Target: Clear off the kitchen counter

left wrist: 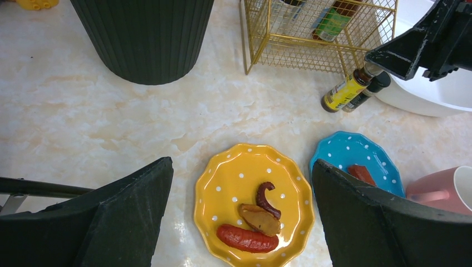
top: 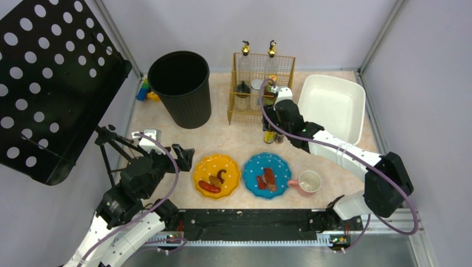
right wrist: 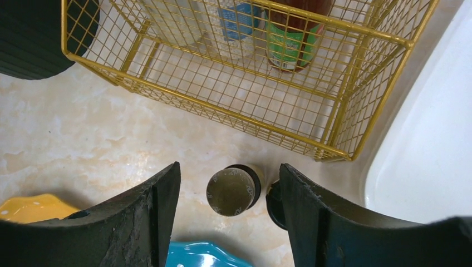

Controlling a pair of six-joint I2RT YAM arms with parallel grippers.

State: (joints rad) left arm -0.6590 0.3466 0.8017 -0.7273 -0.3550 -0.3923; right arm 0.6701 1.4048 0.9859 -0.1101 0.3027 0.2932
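The kitchen counter (top: 234, 139) is pale marbled beige. On it are a yellow dotted plate (top: 216, 176) with a sausage and two other food pieces, a blue dotted plate (top: 268, 175) with red food pieces, and a pink mug (top: 307, 183). Two small bottles (top: 273, 136) stand in front of the gold wire basket (top: 260, 89). My right gripper (right wrist: 230, 206) is open above them. It straddles the yellow-labelled bottle's cap (right wrist: 232, 191), and the dark bottle (right wrist: 274, 203) is partly hidden behind its right finger. My left gripper (left wrist: 242, 217) is open and empty above the yellow plate (left wrist: 253, 206).
A black ribbed bin (top: 181, 89) stands at the back left. A white tub (top: 334, 108) sits at the back right, and the basket holds several bottles. A black perforated panel (top: 50, 83) on a tripod is off the left side. Small toys (top: 147, 92) lie to the left of the bin.
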